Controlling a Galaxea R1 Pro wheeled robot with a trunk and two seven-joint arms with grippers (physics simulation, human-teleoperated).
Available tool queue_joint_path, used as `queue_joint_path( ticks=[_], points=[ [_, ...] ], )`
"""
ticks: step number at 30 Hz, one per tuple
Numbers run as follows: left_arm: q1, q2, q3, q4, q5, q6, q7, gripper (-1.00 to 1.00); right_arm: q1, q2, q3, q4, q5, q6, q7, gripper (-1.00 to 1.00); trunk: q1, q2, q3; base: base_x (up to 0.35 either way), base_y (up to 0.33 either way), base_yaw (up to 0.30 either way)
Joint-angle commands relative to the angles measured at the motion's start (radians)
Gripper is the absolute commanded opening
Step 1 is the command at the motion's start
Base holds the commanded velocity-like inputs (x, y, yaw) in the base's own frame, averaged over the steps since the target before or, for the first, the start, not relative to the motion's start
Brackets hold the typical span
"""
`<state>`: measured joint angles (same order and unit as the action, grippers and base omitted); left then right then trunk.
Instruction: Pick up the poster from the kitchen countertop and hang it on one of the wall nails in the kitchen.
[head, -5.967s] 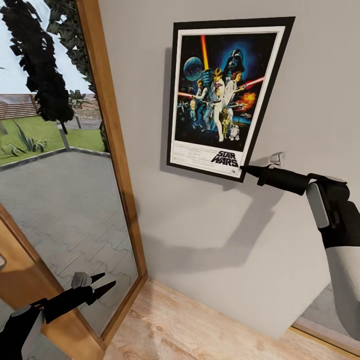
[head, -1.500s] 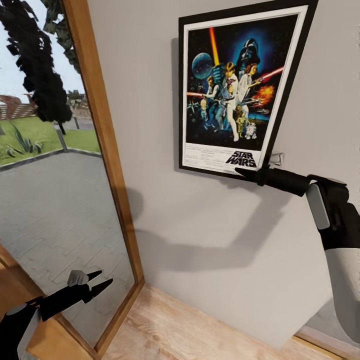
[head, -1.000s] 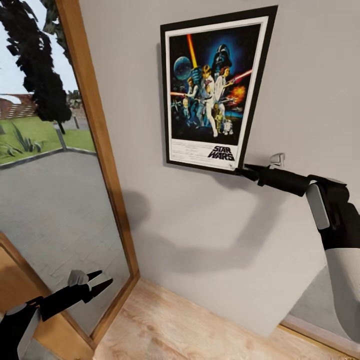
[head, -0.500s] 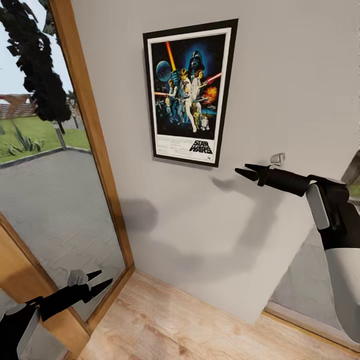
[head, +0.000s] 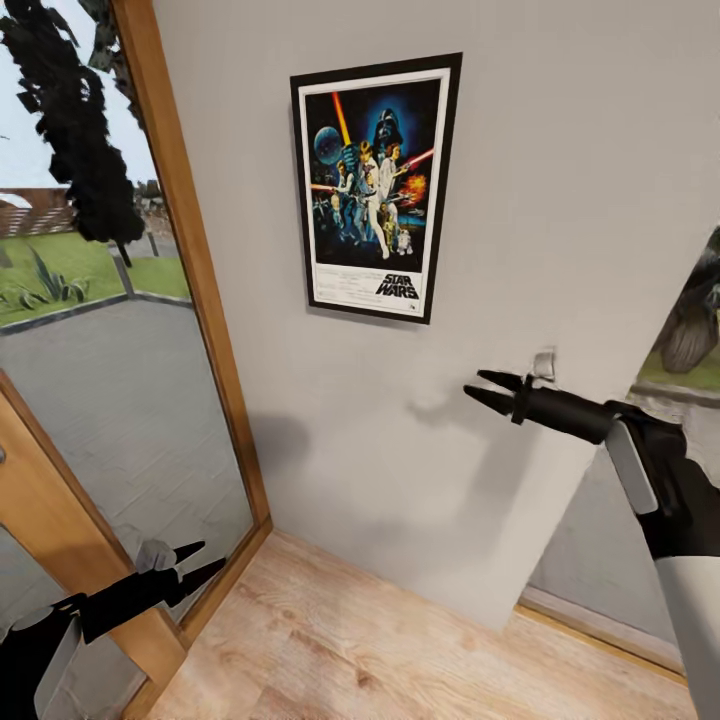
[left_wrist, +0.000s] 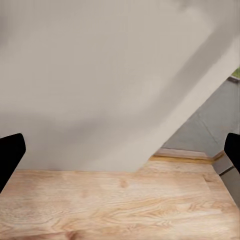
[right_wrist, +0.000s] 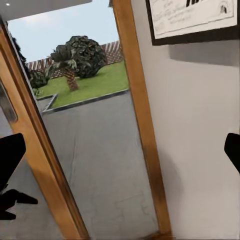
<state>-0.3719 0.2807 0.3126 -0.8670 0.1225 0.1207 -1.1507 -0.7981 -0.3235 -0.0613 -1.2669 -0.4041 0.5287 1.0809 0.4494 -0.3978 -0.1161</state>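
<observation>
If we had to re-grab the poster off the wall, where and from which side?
Probably the lower right corner of the poster, coming from below and to the right. It hangs flat and upright against the wall, so only its thin framed edge offers a pinch. The open right gripper sits just below that corner, apart from it. The left gripper is low near the floor.

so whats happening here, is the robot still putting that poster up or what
The poster hangs upright on the grey wall, beside a wood-framed glass door. Nothing is holding it. The right pincer is open and empty, below and to the right of the poster, clear of its frame. The left pincer is also open and empty, low down by the door. Judging by that, the hanging looks done, though the nail itself is hidden behind the poster.
</observation>
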Motion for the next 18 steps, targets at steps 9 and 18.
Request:
queue_joint_path(
  ticks=[9,18],
  points=[
    [-0.001,-0.008,-0.010,-0.001,0.007,0.013,-0.036,1.00,0.453,0.000,-0.001,-0.003,-0.006,-0.305,0.017,1.00,0.001,-0.002,-0.002,-0.006,0.000,0.000],
    [-0.001,-0.003,0.020,0.280,0.002,-0.018,-0.200,1.00,0.612,-0.004,-0.002,0.216,-0.002,-0.380,0.017,1.00,0.001,-0.002,-0.002,0.000,0.000,0.000]
  ],
)
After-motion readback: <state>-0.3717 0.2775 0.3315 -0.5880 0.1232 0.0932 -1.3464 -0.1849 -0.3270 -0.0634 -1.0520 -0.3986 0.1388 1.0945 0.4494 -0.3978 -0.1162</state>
